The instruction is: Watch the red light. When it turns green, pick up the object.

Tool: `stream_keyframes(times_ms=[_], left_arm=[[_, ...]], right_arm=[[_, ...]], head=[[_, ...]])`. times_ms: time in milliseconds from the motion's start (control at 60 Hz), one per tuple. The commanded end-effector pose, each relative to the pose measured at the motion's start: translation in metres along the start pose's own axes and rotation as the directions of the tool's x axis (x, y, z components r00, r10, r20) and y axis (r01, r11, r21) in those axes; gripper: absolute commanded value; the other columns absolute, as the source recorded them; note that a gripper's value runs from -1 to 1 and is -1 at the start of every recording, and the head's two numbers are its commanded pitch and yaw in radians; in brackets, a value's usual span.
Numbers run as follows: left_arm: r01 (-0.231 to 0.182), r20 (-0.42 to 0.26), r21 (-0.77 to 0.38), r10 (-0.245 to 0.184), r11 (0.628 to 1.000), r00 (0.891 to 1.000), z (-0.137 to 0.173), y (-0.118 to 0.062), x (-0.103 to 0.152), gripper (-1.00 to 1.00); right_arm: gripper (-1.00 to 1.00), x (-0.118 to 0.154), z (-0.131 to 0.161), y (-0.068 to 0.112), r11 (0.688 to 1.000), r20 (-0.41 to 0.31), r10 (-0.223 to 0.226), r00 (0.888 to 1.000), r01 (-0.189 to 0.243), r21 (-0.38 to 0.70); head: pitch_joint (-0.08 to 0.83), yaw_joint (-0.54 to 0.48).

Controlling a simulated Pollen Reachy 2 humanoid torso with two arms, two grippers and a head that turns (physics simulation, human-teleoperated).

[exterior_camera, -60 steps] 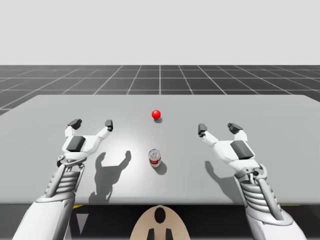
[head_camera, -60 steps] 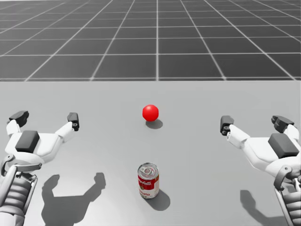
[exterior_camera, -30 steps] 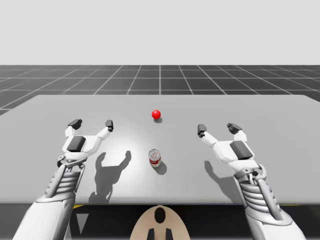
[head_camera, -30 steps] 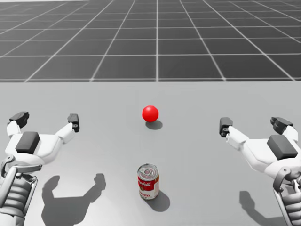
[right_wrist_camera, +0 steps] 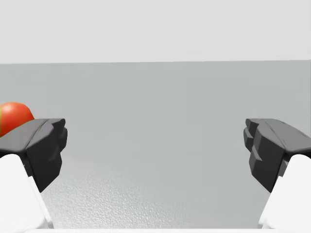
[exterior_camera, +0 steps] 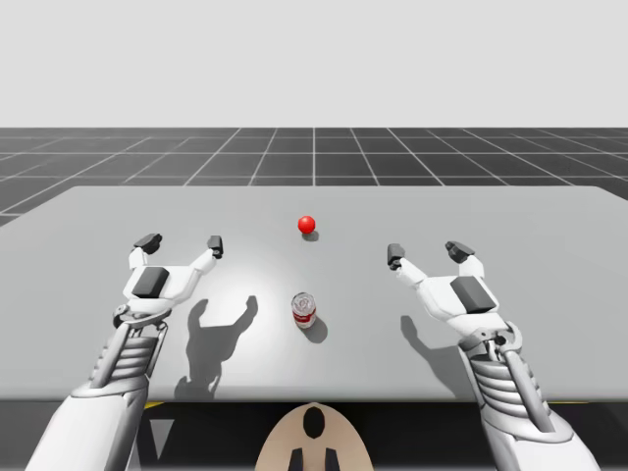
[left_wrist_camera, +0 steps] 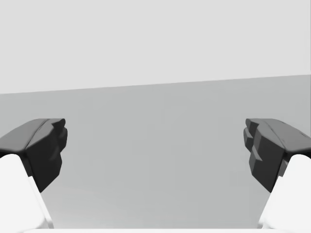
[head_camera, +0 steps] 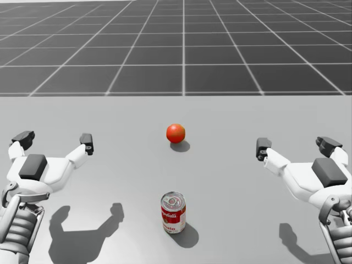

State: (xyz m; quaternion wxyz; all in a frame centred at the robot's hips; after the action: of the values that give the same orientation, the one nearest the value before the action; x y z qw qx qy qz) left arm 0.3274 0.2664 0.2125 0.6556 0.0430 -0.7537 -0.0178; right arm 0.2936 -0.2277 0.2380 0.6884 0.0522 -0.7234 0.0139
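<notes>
You see the red-and-white can [head_camera: 173,212] standing between the left gripper [head_camera: 55,139] and right gripper [head_camera: 296,146], both spread wide, well apart from it.

I count one ball-shaped light [head_camera: 175,132] at the centre of the head view, one red and white can [head_camera: 174,212] below it, and one counter [head_camera: 236,115] carrying both. I have two end effectors: my left end effector [head_camera: 55,139] at the left edge, my right end effector [head_camera: 296,146] at the right.

Colour change: small round glossy light sphere [head_camera: 175,132] went from pure red to orange-red; yellow-green tinge showed at its edge in right wrist view.
</notes>
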Motion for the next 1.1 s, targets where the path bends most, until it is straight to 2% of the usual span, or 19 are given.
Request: stream_keyframes(times_ms=[17, 267, 750, 1100], left_arm=[[0.001, -0.001, 0.000, -0.001, 1.000, 1.000, 0.0001, -0.0002, -0.0004, -1.00], [0.004, -0.001, -0.002, -0.004, 1.000, 1.000, -0.0001, -0.0003, -0.0012, -1.00], [0.013, -0.002, -0.011, -0.013, 1.000, 1.000, -0.0001, -0.0024, -0.0020, -1.00], [0.020, -0.005, -0.025, -0.020, 0.999, 1.000, 0.0014, -0.0061, -0.0026, -1.00]], right_arm=[[-1.00, -0.0011, 0.0006, 0.0026, 1.000, 0.001, -0.013, 1.000, 0.013, 0.002], [-1.00, -0.0006, 0.0010, 0.0021, 1.000, 0.004, -0.007, 1.000, 0.007, 0.002], [-1.00, 0.0004, 0.0015, 0.0017, 1.000, 0.007, -0.005, 1.000, 0.005, 0.006], [-1.00, -0.0001, 0.0013, 0.0021, 1.000, 0.005, -0.003, 1.000, 0.003, 0.002]], head=[[0.440, 0.03], [0.445, 0.03], [0.676, 0.04], [0.718, 0.05]])
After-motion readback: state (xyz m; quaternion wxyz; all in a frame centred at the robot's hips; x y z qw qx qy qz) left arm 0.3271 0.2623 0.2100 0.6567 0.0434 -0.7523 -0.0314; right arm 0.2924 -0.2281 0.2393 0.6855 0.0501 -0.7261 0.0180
